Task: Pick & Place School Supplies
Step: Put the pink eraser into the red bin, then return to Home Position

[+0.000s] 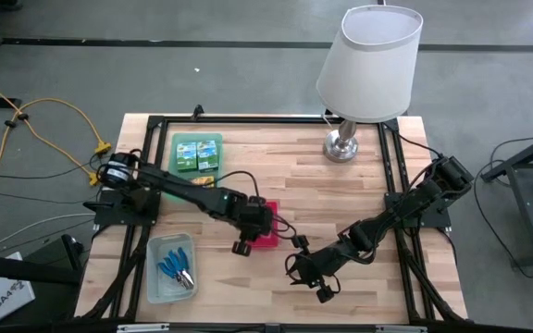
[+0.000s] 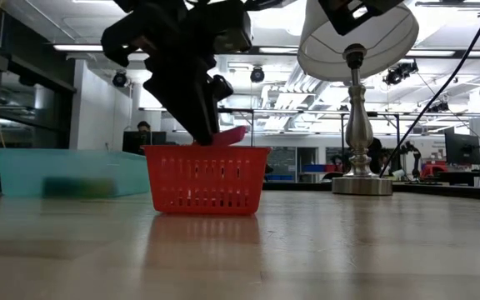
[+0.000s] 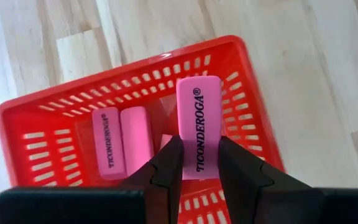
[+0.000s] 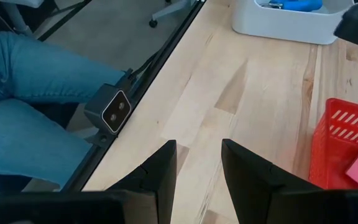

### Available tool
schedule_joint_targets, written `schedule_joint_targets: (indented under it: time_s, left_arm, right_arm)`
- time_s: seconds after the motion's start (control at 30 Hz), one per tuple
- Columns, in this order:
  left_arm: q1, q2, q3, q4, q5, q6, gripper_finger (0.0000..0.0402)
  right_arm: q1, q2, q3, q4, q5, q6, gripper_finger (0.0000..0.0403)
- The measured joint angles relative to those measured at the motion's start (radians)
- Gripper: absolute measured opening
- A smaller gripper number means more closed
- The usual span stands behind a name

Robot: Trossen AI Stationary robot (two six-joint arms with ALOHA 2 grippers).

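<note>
A pink eraser (image 3: 198, 118) printed TICONDEROGA is caught in my left gripper (image 3: 197, 163), which is shut on it above the red mesh basket (image 3: 23, 118). At least three more pink erasers (image 3: 120, 142) lie in the basket. In the low view the held eraser (image 2: 230, 135) sticks out just above the basket's rim (image 2: 207, 150). My right gripper (image 4: 197, 165) stands open over bare wood toward the table's near edge, right of the basket (image 4: 340, 140), with nothing between its fingers. My left gripper pinches the eraser's two long sides (image 3: 199, 163) between its two fingers, at the end nearest the wrist. The fingers slant down from the table's left and run along the eraser. The rest of the eraser juts past the fingertips, clear above the basket.
A green tray (image 1: 197, 154) holding green-and-yellow boxes sits at the far left. A clear bin (image 1: 171, 268) with blue-handled tools stands at the near left. A lamp (image 1: 345, 145) stands at the far right. A person's leg in jeans (image 4: 30, 81) shows beyond the table's edge.
</note>
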Motion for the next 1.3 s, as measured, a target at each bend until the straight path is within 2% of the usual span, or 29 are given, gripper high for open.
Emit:
schedule_joint_targets:
  time_s: [0.27, 0.53, 0.87, 1.2, 1.3]
  left_arm:
    - [0.006, 0.018, -0.001, -0.004, 0.048, -0.02, 0.0082]
    - [0.016, 0.08, -0.003, 0.009, 0.044, -0.03, 0.0083]
    - [0.015, 0.081, -0.002, 0.028, 0.037, -0.034, 0.0114]
    - [0.015, 0.081, -0.002, 0.027, 0.037, -0.045, 0.0118]
    - [0.014, 0.08, -0.002, 0.027, 0.037, -0.005, 0.0118]
  right_arm:
    - [0.005, 0.0, 0.0, 0.0, -0.002, 0.025, 0.0119]
    - [0.011, 0.0, 0.0, -0.002, 0.0, 0.025, 0.0119]
    - [0.011, 0.0, 0.0, 0.0, 0.0, 0.024, 0.0119]
    - [0.011, 0.0, 0.0, 0.0, 0.0, 0.023, 0.0119]
    - [0.011, 0.0, 0.0, 0.0, 0.0, 0.023, 0.0119]
